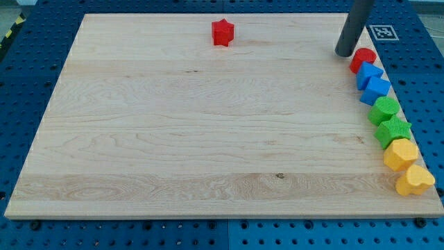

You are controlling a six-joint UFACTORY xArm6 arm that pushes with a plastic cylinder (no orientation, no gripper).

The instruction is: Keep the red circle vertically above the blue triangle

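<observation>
My tip (pixel 345 53): near the counter's top right corner, just to the view's left of the red circle, touching it or nearly so; I cannot tell which.
Pincer: the arm carries none; it ends in a plain dark rod, so there is nothing to open or close.
Red circle (pixel 362 58): by the counter's right edge, near the top right corner, directly above the blue triangle in the view and pressed against its upper side.
Blue triangle (pixel 369 73): at the right edge, second in the column of blocks that runs down that edge.
Second blue block (pixel 377 89): just below the triangle and touching it; its shape is hard to make out.
Green blocks: one rounded (pixel 384 109), one star-like (pixel 393 130), next down the right edge, close together.
Yellow blocks: one many-sided (pixel 401 153), one heart-like (pixel 415 180), closing the column near the bottom right corner.
Red star (pixel 222 32): alone near the top edge, about midway along it, well apart from everything else.
Counter (pixel 194 139): pale wooden board on a blue perforated base.
Marker tag (pixel 380 31): black and white, at the top right corner.
</observation>
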